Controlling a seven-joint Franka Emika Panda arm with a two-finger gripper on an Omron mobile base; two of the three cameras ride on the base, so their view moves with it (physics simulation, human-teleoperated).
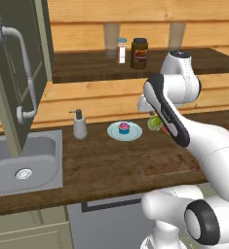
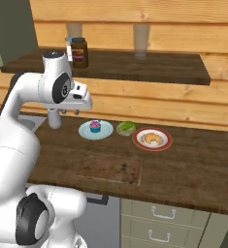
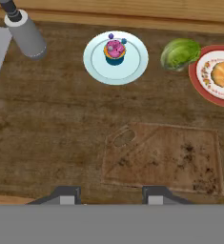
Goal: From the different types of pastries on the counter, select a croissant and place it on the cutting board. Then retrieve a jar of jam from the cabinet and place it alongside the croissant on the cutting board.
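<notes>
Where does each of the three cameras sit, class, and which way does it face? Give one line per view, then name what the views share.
Left base view: behind the arm's left, facing forward and down at the counter, sink and cabinet; the arm rises lower right.
Right base view: behind the arm's right, facing the cutting board and croissant; the arm rises lower left.
Hand view: on the hand, looking straight down at the board; the gripper sits at the bottom.
Shared: all show the cupcake.
</notes>
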